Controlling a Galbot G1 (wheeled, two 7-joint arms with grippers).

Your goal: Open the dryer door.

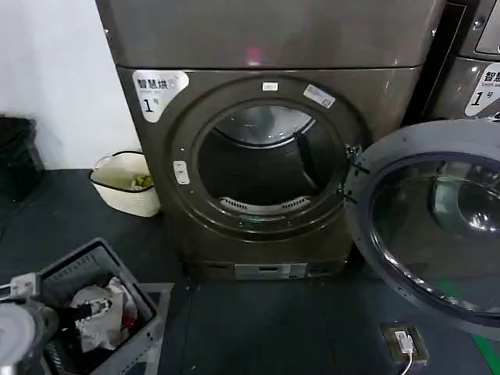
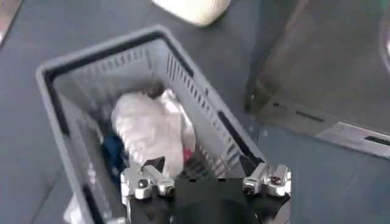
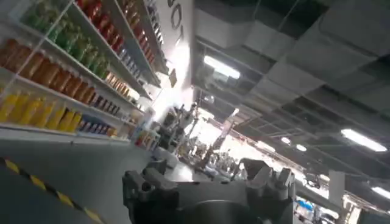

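Head view: door (image 1: 437,226) swung wide from dryer (image 1: 266,156); heavy, rigid, grip its rim. My left claw (image 2: 206,182) wide; right claw (image 3: 207,185) state indeterminate.

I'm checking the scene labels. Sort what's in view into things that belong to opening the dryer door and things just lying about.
Belongs to the job:
- dryer door, swung fully open at the right
- dryer, drum opening exposed

Just lying about:
- grey laundry basket holding clothes, with the left pincer above it
- cream tub by the wall
- floor socket
- second machine at the right
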